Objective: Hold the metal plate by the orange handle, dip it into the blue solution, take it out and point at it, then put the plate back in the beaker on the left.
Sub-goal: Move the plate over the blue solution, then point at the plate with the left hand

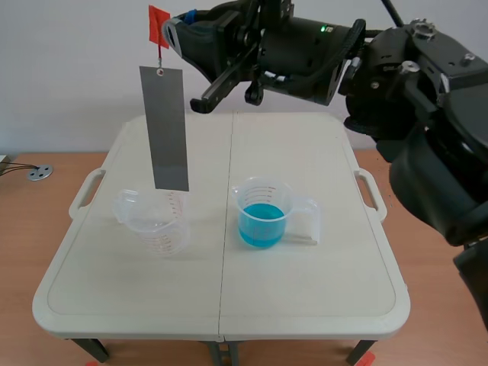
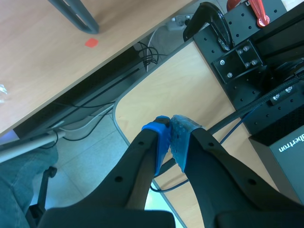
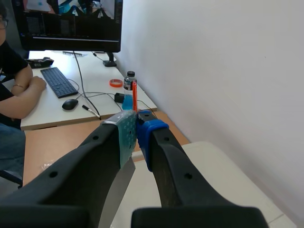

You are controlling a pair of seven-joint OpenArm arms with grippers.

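Note:
A long grey metal plate hangs upright from a small orange handle. My right gripper, reaching in high from the right, is shut on that handle. The plate's lower edge hangs over the empty clear beaker on the left; I cannot tell whether it dips inside. The beaker of blue solution stands at the table's middle, apart from the plate. In the right wrist view the orange handle sticks up between the pads, the plate below. My left gripper is shut on nothing, off the table.
Both beakers stand on a white folding table with side handles. A wall is close behind it. In the right wrist view a person sits at a desk with a keyboard. Black mounts and cables lie ahead of the left gripper.

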